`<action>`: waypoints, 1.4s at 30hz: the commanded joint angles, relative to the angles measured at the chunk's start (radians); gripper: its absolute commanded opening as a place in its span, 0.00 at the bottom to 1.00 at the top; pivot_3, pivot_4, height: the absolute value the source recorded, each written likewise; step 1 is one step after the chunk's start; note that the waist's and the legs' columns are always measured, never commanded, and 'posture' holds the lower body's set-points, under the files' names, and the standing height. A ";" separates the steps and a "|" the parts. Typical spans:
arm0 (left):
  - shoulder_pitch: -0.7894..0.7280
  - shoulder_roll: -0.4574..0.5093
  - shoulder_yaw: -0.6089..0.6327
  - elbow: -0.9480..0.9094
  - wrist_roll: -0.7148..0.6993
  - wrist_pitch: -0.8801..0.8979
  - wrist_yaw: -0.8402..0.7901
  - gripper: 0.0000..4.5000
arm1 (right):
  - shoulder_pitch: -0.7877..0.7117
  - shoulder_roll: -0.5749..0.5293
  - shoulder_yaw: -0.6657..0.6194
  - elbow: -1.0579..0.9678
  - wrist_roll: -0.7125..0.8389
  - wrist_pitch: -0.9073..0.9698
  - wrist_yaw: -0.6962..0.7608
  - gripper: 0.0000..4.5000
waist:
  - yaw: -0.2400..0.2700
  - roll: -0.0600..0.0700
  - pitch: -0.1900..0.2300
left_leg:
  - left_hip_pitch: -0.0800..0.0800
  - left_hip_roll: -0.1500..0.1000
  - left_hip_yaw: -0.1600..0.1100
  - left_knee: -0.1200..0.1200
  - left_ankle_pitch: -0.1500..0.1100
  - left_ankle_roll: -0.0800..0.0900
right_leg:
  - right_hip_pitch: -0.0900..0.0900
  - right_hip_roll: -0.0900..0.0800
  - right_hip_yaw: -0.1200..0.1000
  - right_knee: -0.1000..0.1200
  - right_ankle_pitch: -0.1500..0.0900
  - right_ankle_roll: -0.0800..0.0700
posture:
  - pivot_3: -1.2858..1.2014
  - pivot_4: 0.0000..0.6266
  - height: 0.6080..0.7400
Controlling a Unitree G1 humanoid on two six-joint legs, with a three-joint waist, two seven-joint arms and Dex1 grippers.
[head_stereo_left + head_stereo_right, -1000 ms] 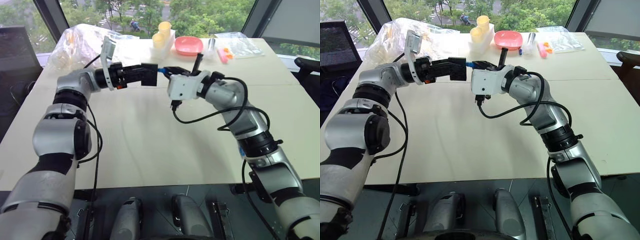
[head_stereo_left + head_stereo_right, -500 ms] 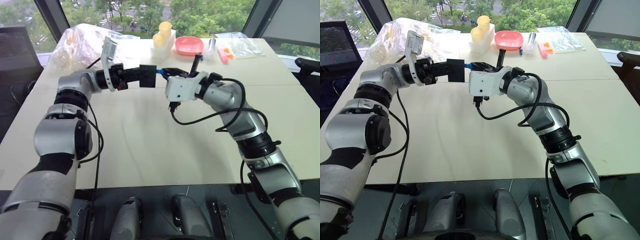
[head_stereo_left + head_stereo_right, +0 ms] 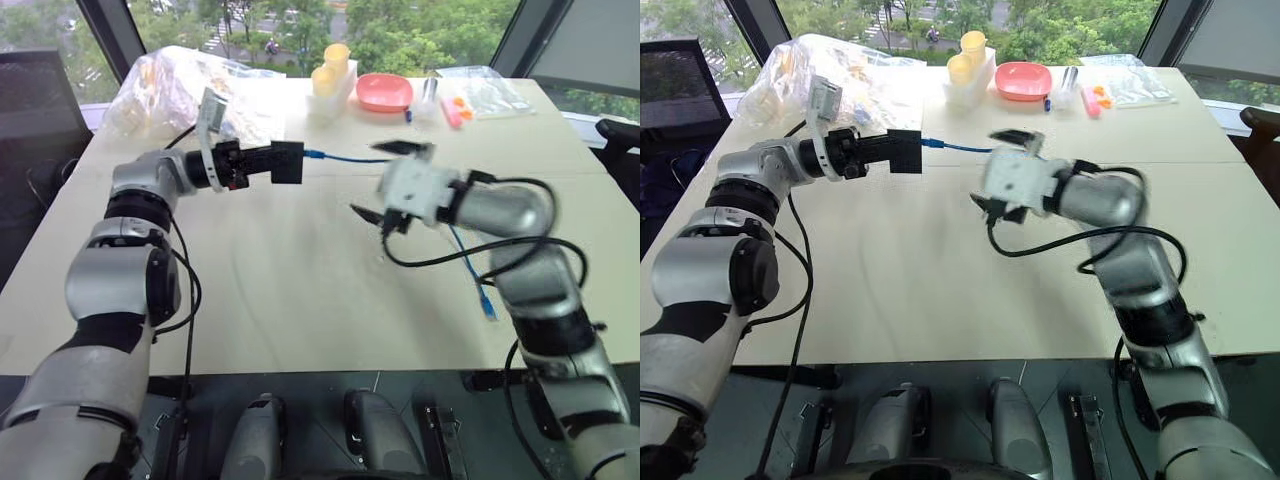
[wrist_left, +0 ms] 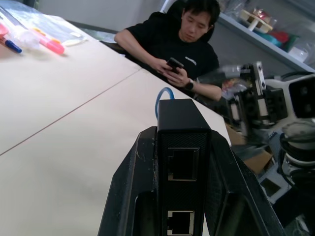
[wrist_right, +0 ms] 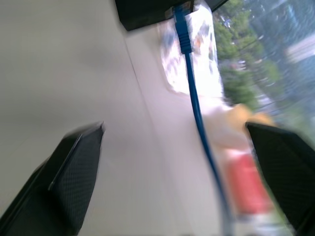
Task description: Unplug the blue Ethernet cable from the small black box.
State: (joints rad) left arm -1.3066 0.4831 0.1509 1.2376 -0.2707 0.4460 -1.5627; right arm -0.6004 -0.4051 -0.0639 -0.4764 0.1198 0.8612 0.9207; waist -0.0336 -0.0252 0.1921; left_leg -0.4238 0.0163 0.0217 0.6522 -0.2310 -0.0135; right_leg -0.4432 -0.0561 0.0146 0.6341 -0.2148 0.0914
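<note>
Small black box (image 3: 285, 162) lies level (cable (image 3: 345, 157) rightward).

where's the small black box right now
In the left eye view the small black box is held above the table's far left part in the left tool, with the blue Ethernet cable running from its right side toward the open right tool.

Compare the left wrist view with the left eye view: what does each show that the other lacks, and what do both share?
Left wrist view alone: the ports on the small black box's face and a seated person with a phone. Left eye view alone: the yellow cups and the cable's free end on the table. Both: the left gripper shut on the small black box, with the blue Ethernet cable running from it.
</note>
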 commanded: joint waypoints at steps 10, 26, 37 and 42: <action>-0.090 -0.014 0.046 -0.182 -0.174 0.138 -0.052 0.12 | -0.086 0.669 -0.385 0.122 0.368 0.263 -0.397 0.99 | 0.020 0.001 0.000 | 0.000 0.000 -0.001 0.004 0.000 0.000 | 0.000 0.001 -0.001 0.003 0.001 -0.002 | 0.52 0.24 1.00; -0.010 0.014 0.094 -0.228 -0.229 0.176 0.029 0.12 | -0.046 0.499 -0.057 0.150 0.496 -0.091 -0.421 0.99 | -0.010 0.001 0.000 | -0.002 0.000 0.000 0.004 -0.001 0.001 | 0.000 0.000 0.000 0.000 0.003 0.003 | 0.52 0.24 1.00; 0.046 0.007 0.035 -0.327 -0.253 0.238 -0.052 0.12 | -0.060 0.488 -0.056 0.173 0.550 -0.130 -0.502 0.99 | -0.009 0.001 0.000 | -0.002 0.000 0.000 0.005 -0.001 0.001 | 0.000 0.000 0.001 0.000 0.003 0.003 | 0.52 0.24 1.00; 0.094 0.030 -0.005 -0.419 -0.305 0.303 -0.052 0.12 | -0.064 0.483 -0.082 0.179 0.615 -0.128 -0.517 0.99 | -0.011 0.001 0.000 | -0.002 0.000 0.000 0.005 -0.001 0.001 | 0.000 0.000 0.001 0.000 0.003 0.003 | 0.52 0.24 1.00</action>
State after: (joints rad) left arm -1.2101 0.4914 0.1530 0.8744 -0.5373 0.7324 -1.6054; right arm -0.6447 0.0771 -0.1346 -0.2731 0.6891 0.7495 0.4061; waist -0.0443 -0.0239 0.1922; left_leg -0.4256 0.0166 0.0214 0.6574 -0.2316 -0.0122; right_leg -0.4430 -0.0559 0.0153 0.6345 -0.2115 0.0940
